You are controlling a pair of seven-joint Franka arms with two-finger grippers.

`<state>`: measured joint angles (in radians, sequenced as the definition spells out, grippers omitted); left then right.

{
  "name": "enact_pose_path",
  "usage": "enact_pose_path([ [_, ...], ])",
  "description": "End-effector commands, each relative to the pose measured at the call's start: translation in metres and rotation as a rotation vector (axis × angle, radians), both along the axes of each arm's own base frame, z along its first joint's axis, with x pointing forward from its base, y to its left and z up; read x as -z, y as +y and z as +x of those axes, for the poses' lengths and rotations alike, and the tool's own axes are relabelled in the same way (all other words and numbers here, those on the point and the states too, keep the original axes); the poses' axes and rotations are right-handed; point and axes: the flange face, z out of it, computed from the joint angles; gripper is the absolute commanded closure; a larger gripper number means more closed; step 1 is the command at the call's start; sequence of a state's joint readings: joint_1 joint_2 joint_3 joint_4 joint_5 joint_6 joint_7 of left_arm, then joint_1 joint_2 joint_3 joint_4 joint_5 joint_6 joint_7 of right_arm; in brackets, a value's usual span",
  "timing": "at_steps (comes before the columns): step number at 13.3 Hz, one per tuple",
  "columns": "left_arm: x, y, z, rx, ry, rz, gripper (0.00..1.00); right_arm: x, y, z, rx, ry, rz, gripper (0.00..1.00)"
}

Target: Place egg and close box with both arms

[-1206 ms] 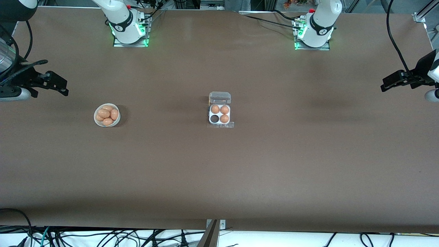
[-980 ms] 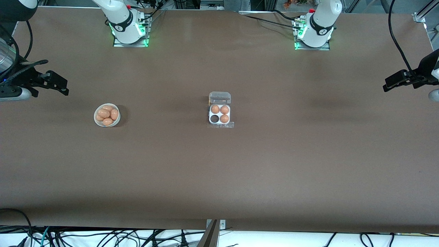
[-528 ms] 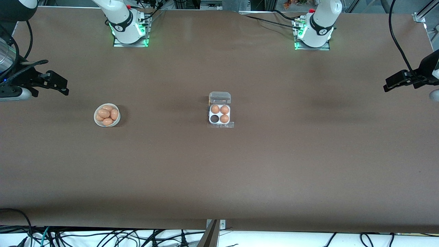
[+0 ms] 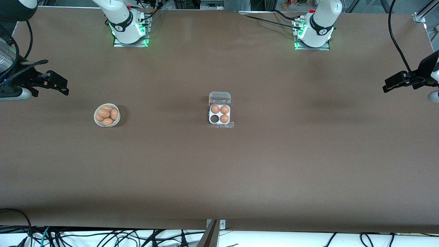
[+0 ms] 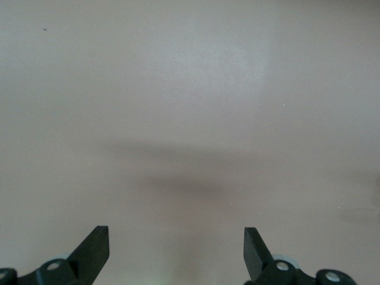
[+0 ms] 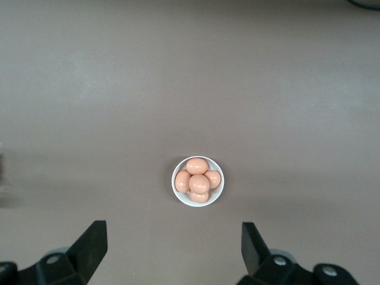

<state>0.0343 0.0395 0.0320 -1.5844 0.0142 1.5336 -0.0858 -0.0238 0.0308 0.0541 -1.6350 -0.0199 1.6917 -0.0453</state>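
The box [image 4: 220, 124] sits mid-table, its clear lid [image 4: 220, 97] open and lying flat. Three tan eggs [image 4: 224, 110] fill its cells; one cell [image 4: 214, 118] is empty and dark. Several more eggs [image 4: 107, 114] lie in a white bowl [image 4: 96, 118] toward the right arm's end; they also show in the right wrist view [image 6: 199, 181]. My right gripper [image 4: 63, 87] hangs open and empty [image 6: 174, 249] above the table near the bowl. My left gripper [image 4: 387, 85] is open and empty [image 5: 176, 249] over bare table at the left arm's end.
The brown table [image 4: 219, 171] stretches wide around the box and bowl. The arm bases [image 4: 129, 31] stand along the edge farthest from the front camera. Cables hang at the edge nearest the camera.
The left gripper drifted slightly toward its end of the table, then held. The right arm, box and bowl have not moved.
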Motion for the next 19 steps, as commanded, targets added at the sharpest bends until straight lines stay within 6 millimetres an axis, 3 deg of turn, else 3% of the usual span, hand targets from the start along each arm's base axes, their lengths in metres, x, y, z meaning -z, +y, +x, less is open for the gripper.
enact_pose_path([
  [1,-0.0053,0.0002,0.0031,0.009,0.001,0.032,0.0,-0.0019,0.0005,-0.0045,-0.015,0.004,-0.016,0.0],
  [19,-0.0075,0.0011,0.0032,0.007,-0.004,0.032,0.0,0.0036,0.0009,-0.0011,-0.03,0.009,-0.03,0.0],
])
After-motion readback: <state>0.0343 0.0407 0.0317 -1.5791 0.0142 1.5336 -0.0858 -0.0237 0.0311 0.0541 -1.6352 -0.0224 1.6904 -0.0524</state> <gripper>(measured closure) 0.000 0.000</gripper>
